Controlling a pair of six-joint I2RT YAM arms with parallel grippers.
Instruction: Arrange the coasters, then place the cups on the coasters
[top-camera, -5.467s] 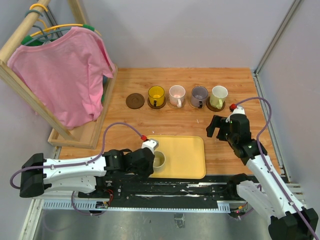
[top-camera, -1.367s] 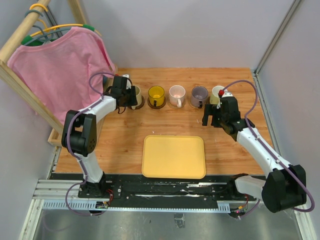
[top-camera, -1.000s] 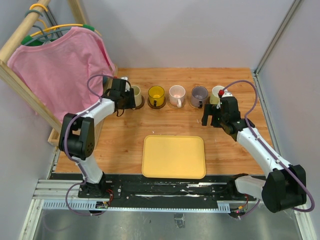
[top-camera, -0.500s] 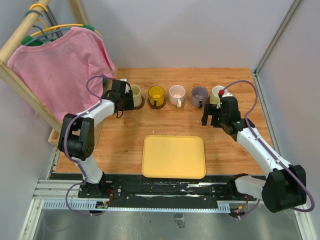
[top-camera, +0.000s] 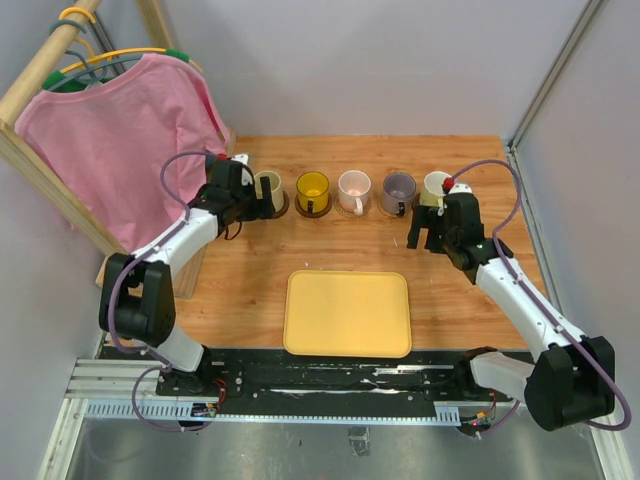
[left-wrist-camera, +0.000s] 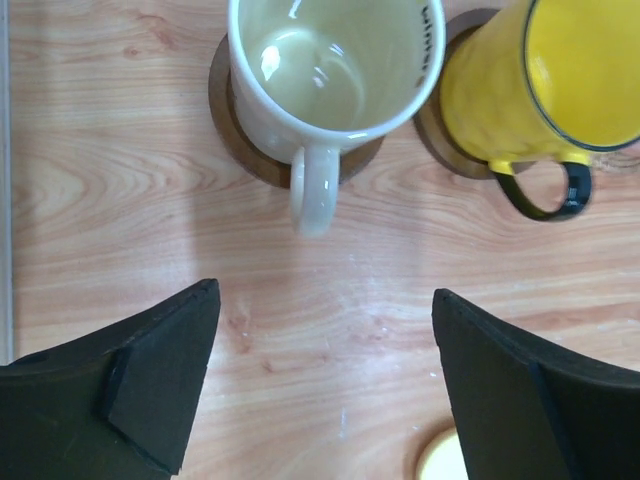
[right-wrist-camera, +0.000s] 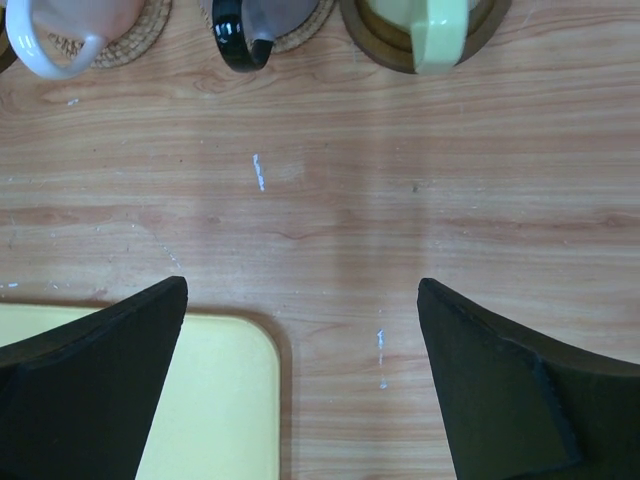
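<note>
the left fingers (left-wrist-camera: 150, 390) stand apart, holding nothing; the cream cup (left-wrist-camera: 330, 60) sits on a dark coaster (left-wrist-camera: 228, 118) at 12 o'clock from them. the right fingers (right-wrist-camera: 90, 390) are apart too, over the worktop (right-wrist-camera: 330, 200).

- The left arm (top-camera: 178, 238) starts at the bottom left of the top view. It bends at the elbow and reaches up to the upper left.
- The left gripper (top-camera: 252, 192) points to the right. In the left wrist view its two black fingers (left-wrist-camera: 150, 390) sit far apart in the bottom corners, with nothing between them.
- The right arm (top-camera: 515, 300) starts at the bottom right and stretches up toward the middle right.
- The right gripper (top-camera: 424, 238) points down and left. Its black fingers (right-wrist-camera: 80, 390) are wide apart too, and hold nothing.
</note>
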